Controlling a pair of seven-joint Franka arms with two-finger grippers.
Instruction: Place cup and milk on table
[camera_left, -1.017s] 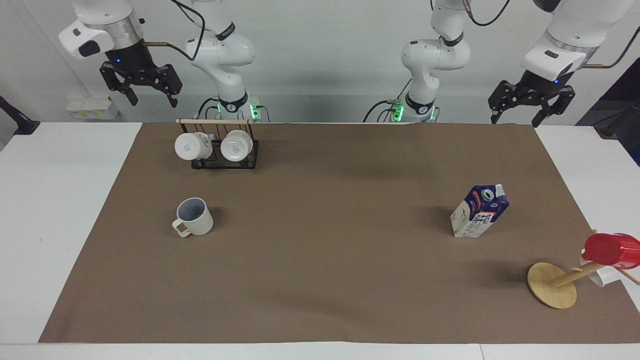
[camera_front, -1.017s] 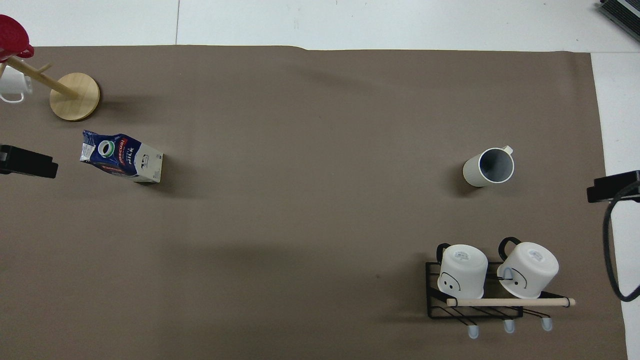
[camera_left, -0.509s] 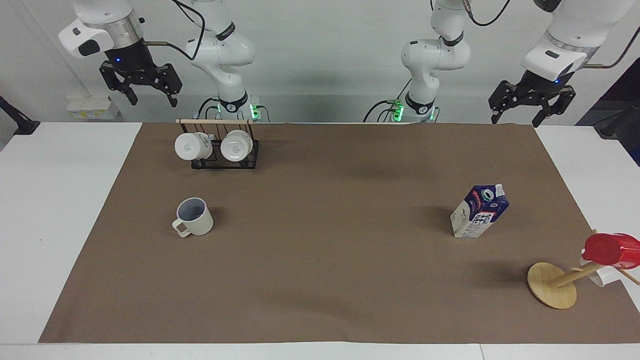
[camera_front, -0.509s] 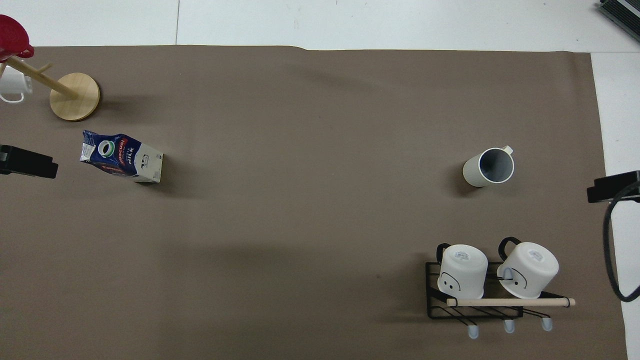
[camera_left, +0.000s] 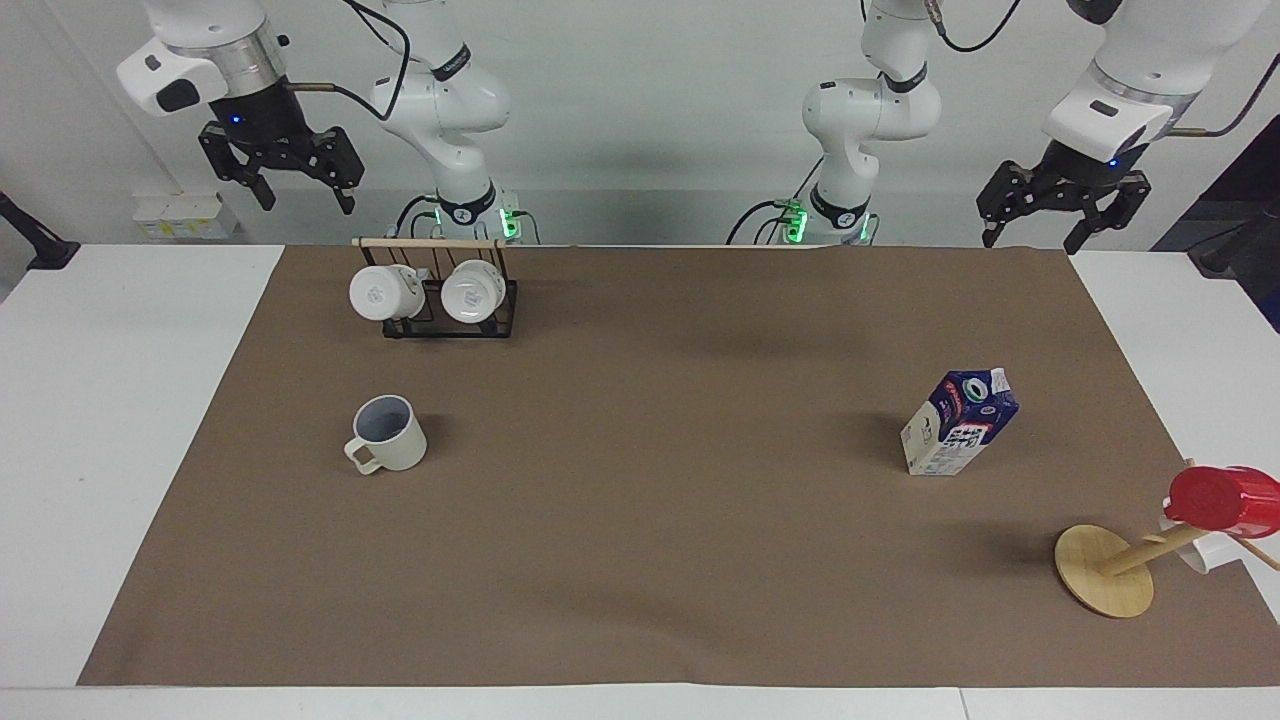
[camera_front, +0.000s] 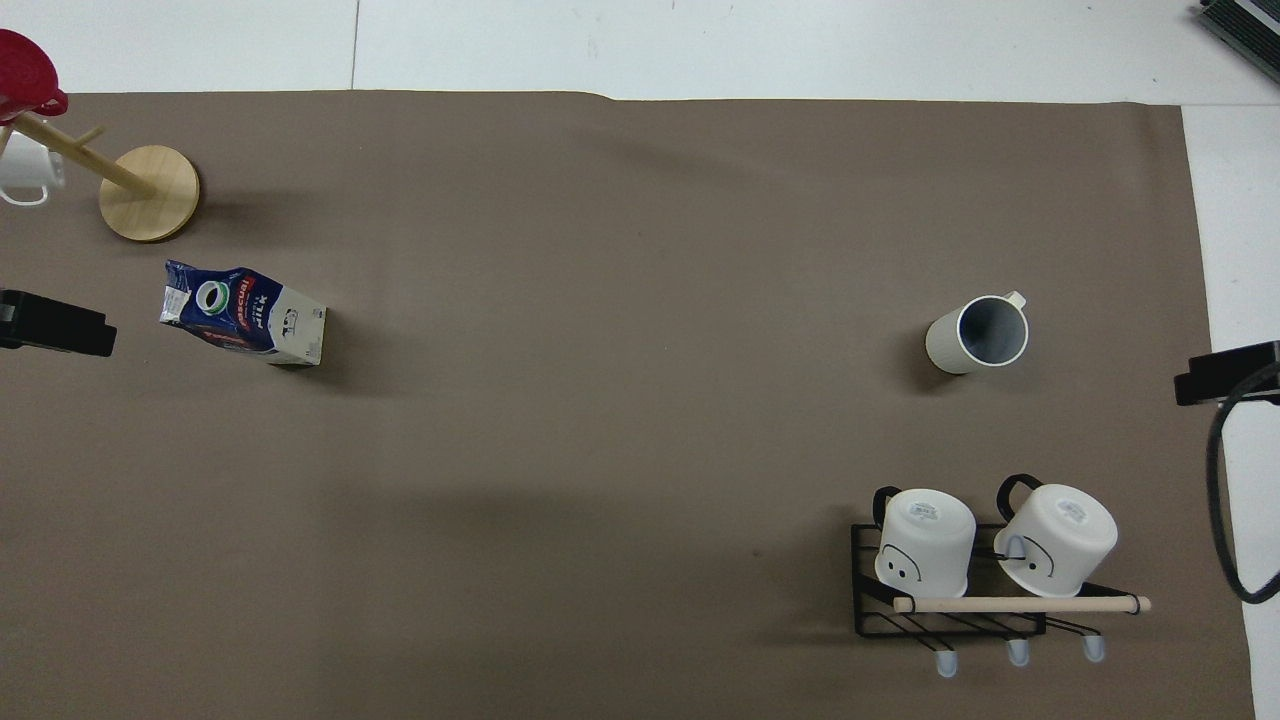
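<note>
still both hands (camera_left: 293, 182) raised, empty

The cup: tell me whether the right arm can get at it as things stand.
Probably yes. The cup stands upright, alone on the brown paper toward the right arm's end; the mug rack sits nearer the robots, apart from it. The right pincer hangs open, raised and empty.

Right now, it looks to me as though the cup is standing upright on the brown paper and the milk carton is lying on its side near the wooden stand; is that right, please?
Not quite: the milk carton is standing upright, not lying on its side, as the facing view shows. The rest holds: the cup stands upright on the brown paper, and the carton is near the wooden stand.
</note>
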